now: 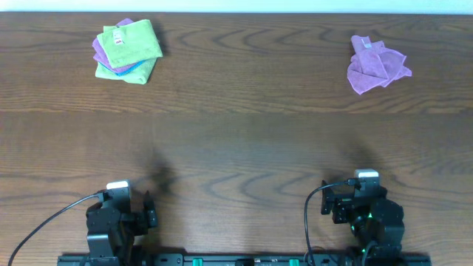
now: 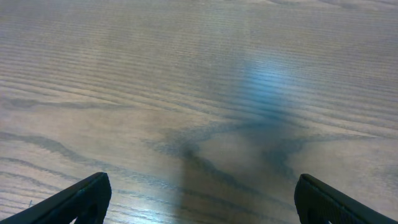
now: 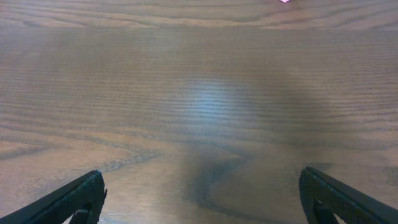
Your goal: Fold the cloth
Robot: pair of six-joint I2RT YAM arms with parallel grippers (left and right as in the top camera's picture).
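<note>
lime-green cloth (image 1: 137, 43), purple cloth (image 1: 377, 65), woodgrain table (image 1: 236, 140)

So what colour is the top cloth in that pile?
The cloth is light lime green, clearest in the overhead view.

One cloth pile (image 1: 127, 50), one loose purple cloth (image 1: 377, 65); two end effectors (image 2: 199, 200) (image 3: 200, 199)
</note>
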